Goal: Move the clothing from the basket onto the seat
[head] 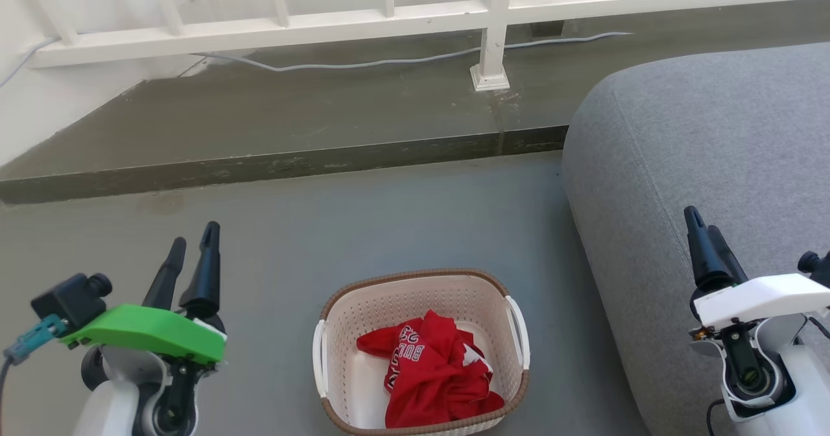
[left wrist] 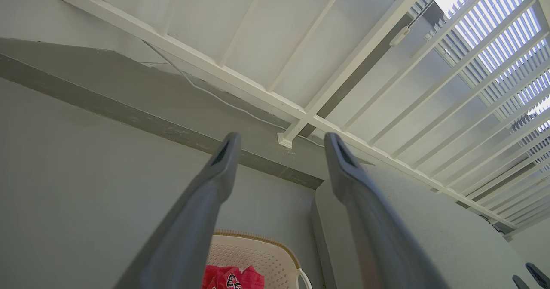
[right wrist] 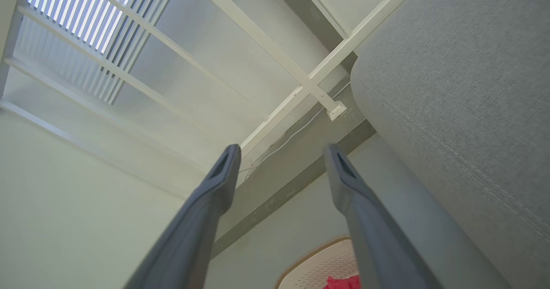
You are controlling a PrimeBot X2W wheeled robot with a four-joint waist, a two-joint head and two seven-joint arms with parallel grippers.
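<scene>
A crumpled heap of red clothing [head: 431, 374] with white lettering lies inside the cream basket [head: 337, 313], which stands on the grey floor at the bottom centre of the head view. The grey seat [head: 707, 144] rises just right of the basket. My left gripper [head: 193, 240] hovers left of the basket, open and empty. Over the seat's front edge, my right gripper [head: 703, 220] is open and empty too. In the left wrist view the basket [left wrist: 262, 250] and clothing [left wrist: 232, 278] sit low between the fingers. The right wrist view catches the basket [right wrist: 318, 263] rim, a scrap of clothing [right wrist: 341, 282] and the seat [right wrist: 464, 78].
A raised concrete step [head: 259, 163] runs across behind the basket. On it stands a white railing [head: 389, 17] with a post [head: 491, 47], and a pale cable [head: 363, 65] trails along its foot. Grey floor [head: 402, 222] lies between the step and the basket.
</scene>
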